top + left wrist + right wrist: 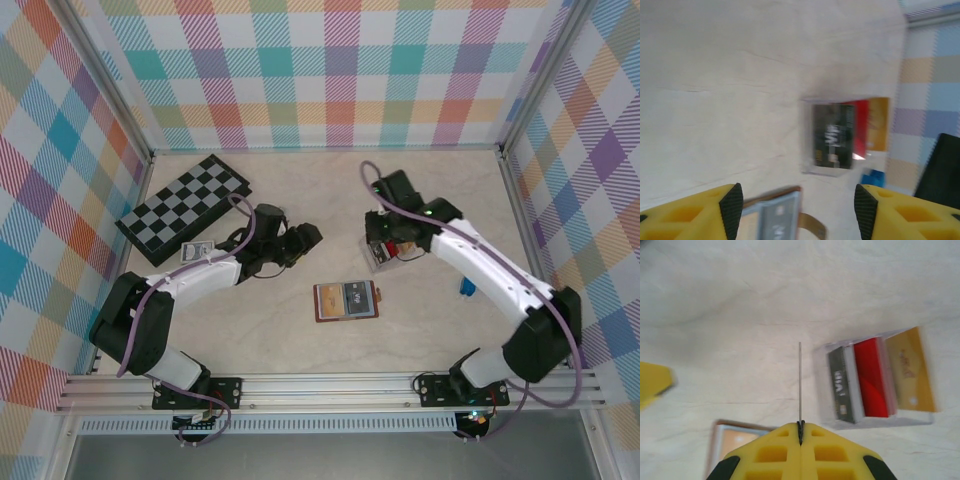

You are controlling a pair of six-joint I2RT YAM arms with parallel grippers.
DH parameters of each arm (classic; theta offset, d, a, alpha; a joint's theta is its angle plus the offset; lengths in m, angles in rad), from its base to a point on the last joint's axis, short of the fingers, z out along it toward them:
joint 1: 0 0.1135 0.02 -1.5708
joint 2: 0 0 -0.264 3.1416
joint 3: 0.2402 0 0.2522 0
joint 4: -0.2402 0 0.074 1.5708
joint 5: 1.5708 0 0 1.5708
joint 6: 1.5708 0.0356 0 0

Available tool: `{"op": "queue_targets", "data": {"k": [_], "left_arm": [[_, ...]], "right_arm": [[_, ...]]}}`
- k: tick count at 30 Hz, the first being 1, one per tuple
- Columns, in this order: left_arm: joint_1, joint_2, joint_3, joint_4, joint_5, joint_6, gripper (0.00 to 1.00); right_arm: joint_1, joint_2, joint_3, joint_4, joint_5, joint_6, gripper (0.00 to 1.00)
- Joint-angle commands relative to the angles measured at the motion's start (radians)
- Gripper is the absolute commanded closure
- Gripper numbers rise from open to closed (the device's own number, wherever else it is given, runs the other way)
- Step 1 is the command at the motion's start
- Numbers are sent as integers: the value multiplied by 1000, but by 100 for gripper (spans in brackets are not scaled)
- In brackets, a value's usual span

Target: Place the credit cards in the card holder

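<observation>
Three thin plastic credit cards (867, 385) on show in the clear rectangular plastic tray (880, 421): black, red and tan, propped side by side. Clamped tight in the right gripper (800, 426): what looks like a fourth thin card (800, 375), edge-on to the wrist camera and poking straight out beyond the fingertips. Judged as the carry-and-insert step. To do it well: keep the squeeze firm, swing away from the tray toward the small reddish-brown leather card holder (732, 440), line the leading edge up with a pocket mouth, tilt shallow, then slide rather than drop, letting go only once seated. Watch for the holder skating on the smooth pale table (300, 190) under the push. Could be steadied with the left gripper (797, 205), spread wide and holding nothing, hovering with the holder's edge just below its fingertips. From above, lies open and flat between the two arms, nearer the bases than either gripper, with a grey card (352, 296) face up on it. Sits apart from the right gripper, off toward the left and the near edge, while the tray lies directly beneath that gripper.
</observation>
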Motion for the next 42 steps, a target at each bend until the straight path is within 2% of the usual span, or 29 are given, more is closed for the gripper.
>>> {"op": "queue_targets", "data": {"k": [1, 5, 9, 12, 13, 23, 24, 27, 31, 34, 40, 42], "left_arm": [[7, 26, 32, 263, 199, -61, 33], [-2, 102, 76, 451, 335, -146, 31], [-24, 144, 125, 463, 378, -145, 31], [-38, 171, 142, 516, 402, -169, 34], [-40, 176, 148, 525, 408, -175, 37], [-47, 164, 156, 576, 434, -191, 98], [-46, 161, 154, 576, 434, -189, 100], [-46, 156, 149, 583, 446, -188, 100], [-47, 161, 157, 605, 475, -193, 100], [-46, 164, 164, 619, 490, -200, 100], [-42, 162, 167, 554, 481, -164, 99], [-41, 135, 165, 409, 429, -93, 78]], "right_arm": [[-100, -95, -102, 174, -373, 136, 99], [-202, -130, -171, 305, -629, 244, 99], [-248, -133, -220, 419, -747, 325, 99], [-260, -117, -229, 461, -811, 360, 98], [-260, -109, -230, 470, -825, 365, 98], [-294, -70, -268, 523, -883, 409, 95], [-297, -67, -266, 523, -891, 406, 93], [-304, -46, -269, 558, -958, 418, 90], [-313, -34, -284, 626, -1011, 451, 81], [-317, -22, -282, 647, -1045, 450, 80], [-321, -20, -271, 599, -1032, 412, 96], [-320, -32, -257, 488, -963, 339, 96]]}}
